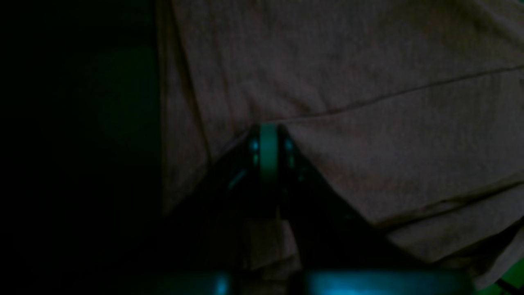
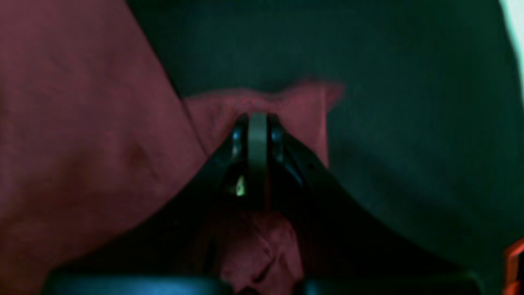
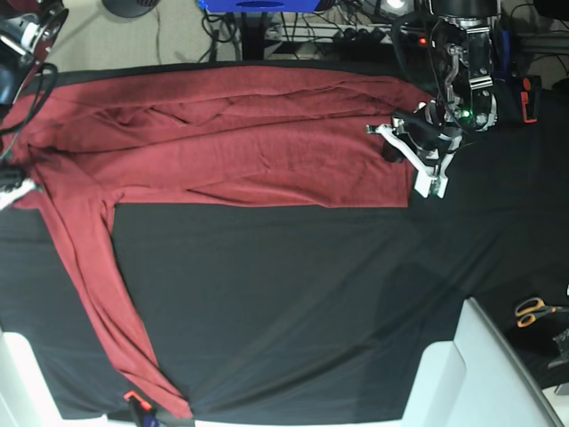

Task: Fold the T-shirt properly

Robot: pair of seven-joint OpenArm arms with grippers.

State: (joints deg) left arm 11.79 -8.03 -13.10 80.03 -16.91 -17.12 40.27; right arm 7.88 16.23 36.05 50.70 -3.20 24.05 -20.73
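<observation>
The T-shirt [image 3: 240, 151] is a plain maroon knit, no print, spread across the far half of the black cloth surface [image 3: 293, 302] in the base view. Its body lies as a wide band w/ soft lengthwise wrinkles near the top edge. At the left of that view one long narrow sleeve [image 3: 107, 294] runs down and toward the near edge, ending beside a small orange-tipped part at the bottom. The right gripper [image 3: 9, 182] sits at the far left, mostly cut off by the frame. The left gripper [image 3: 418, 147] is at the shirt's right end (white parts visible there). Orange-handled scissors [image 3: 532, 310] lie at the far right, well apart from the shirt.

The base view doesn't show either pincer's grip; the wrist views do. In the right wrist view the right gripper [image 2: 258, 123] is clenched on a small fold of red fabric, w/ more cloth bunched beneath it. In the left wrist view (very dark, colour washed out) the left gripper [image 1: 269, 133] is clenched on the shirt at a seam line [image 1: 409, 92].
</observation>
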